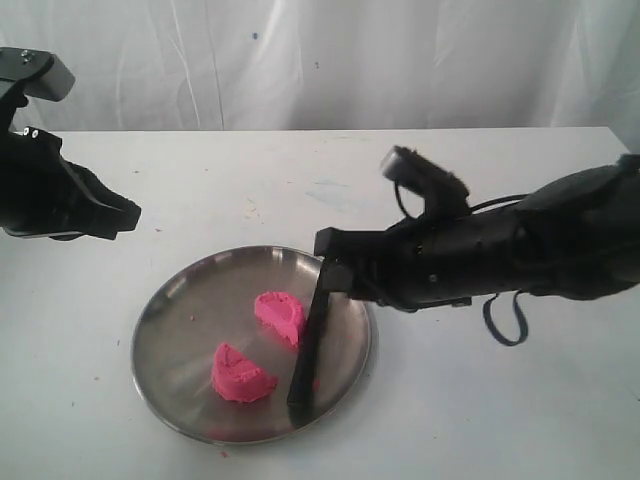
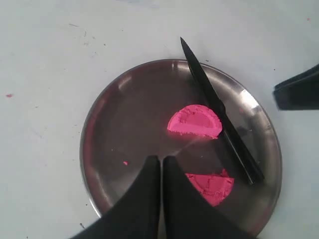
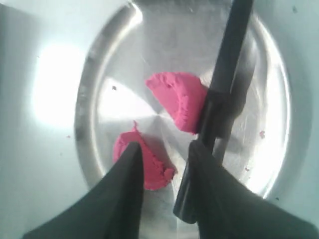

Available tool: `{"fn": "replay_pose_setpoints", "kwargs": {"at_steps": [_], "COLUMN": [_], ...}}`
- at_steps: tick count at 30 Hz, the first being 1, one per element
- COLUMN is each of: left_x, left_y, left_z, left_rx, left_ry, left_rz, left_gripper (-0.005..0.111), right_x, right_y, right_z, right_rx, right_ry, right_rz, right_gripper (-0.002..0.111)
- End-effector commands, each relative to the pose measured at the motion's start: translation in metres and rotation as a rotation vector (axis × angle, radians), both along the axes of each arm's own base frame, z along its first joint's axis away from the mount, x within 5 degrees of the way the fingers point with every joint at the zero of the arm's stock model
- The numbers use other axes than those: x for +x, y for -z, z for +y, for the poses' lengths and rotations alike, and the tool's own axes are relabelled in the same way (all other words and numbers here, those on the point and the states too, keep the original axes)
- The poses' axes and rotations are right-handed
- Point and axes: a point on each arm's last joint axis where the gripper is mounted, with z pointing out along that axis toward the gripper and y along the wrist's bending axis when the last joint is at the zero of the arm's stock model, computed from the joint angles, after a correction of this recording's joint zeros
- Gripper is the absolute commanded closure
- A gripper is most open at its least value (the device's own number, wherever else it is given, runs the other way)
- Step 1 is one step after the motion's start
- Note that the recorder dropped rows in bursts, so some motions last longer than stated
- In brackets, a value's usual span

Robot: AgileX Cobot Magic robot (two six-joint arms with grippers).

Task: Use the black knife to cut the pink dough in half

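The pink dough lies in two half-round pieces [image 1: 280, 315] [image 1: 240, 375] on the steel plate [image 1: 170, 320]. Both halves [image 2: 194, 122] [image 2: 214, 185] show in the left wrist view and again [image 3: 177, 97] [image 3: 157, 172] in the right wrist view. The black knife [image 1: 308, 350] [image 2: 219, 114] [image 3: 227, 55] slants across the plate beside one half. My right gripper [image 1: 330, 268] [image 3: 164, 147] is at the knife's upper end, open, with the knife against neither finger. My left gripper [image 1: 130, 215] [image 2: 161, 158] is shut and empty, left of the plate.
A few tiny pink crumbs [image 2: 124, 163] [image 3: 261, 134] dot the plate. The plate sits near the front of a white table [image 1: 480, 400], and a white curtain [image 1: 320, 60] hangs behind it.
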Motion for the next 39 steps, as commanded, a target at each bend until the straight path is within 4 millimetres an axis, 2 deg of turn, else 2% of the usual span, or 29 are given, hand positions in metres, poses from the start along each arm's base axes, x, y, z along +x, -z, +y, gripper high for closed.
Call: {"fn": "replay_pose_setpoints", "kwargs": {"at_steps": [1, 3, 7, 9, 13, 17, 18, 20, 23, 24, 26, 31, 35, 39], "left_x": [-0.003, -0.003, -0.003, -0.003, -0.003, -0.003, -0.003, -0.003, -0.003, -0.003, -0.003, -0.003, -0.003, -0.003], "left_y": [-0.001, -0.001, -0.001, -0.001, -0.001, -0.001, -0.001, -0.001, -0.001, -0.001, -0.001, -0.001, -0.001, -0.001], "left_z": [0.000, 0.000, 0.000, 0.000, 0.000, 0.000, 0.000, 0.000, 0.000, 0.000, 0.000, 0.000, 0.000, 0.000], "left_rx": [-0.016, -0.016, -0.016, -0.016, -0.016, -0.016, -0.016, -0.016, -0.016, -0.016, -0.016, -0.016, -0.016, -0.016], "left_ry": [-0.001, -0.001, -0.001, -0.001, -0.001, -0.001, -0.001, -0.001, -0.001, -0.001, -0.001, -0.001, -0.001, -0.001], "left_rz": [0.004, 0.004, 0.004, 0.004, 0.004, 0.004, 0.004, 0.004, 0.004, 0.004, 0.004, 0.003, 0.003, 0.003], "left_gripper": [0.098, 0.098, 0.098, 0.098, 0.098, 0.098, 0.098, 0.098, 0.098, 0.098, 0.098, 0.098, 0.098, 0.098], "right_x": [-0.038, -0.060, -0.109, -0.133, -0.174, -0.203, -0.211, -0.213, -0.202, -0.193, -0.190, -0.187, -0.197, -0.202], "right_y": [-0.053, -0.075, -0.123, -0.139, -0.161, -0.179, -0.178, -0.170, -0.153, -0.136, -0.114, -0.075, -0.034, -0.014], "right_z": [-0.023, -0.031, -0.053, -0.063, -0.080, -0.104, -0.109, -0.114, -0.119, -0.122, -0.126, -0.137, -0.148, -0.154], "right_rx": [0.025, 0.052, 0.147, 0.182, 0.234, 0.261, 0.275, 0.269, 0.269, 0.244, 0.165, -0.098, -0.141, -0.180], "right_ry": [-0.041, -0.064, -0.096, -0.153, -0.231, -0.146, -0.139, -0.094, 0.033, 0.112, 0.150, 0.163, 0.224, 0.272], "right_rz": [-0.235, -0.342, -0.565, -0.659, -0.821, -1.020, -1.046, -1.056, -0.984, -0.929, -0.895, -0.885, -0.872, -0.900], "right_gripper": [0.095, 0.108, 0.108, 0.108, 0.108, 0.108, 0.108, 0.108, 0.108, 0.108, 0.108, 0.108, 0.108, 0.108]}}
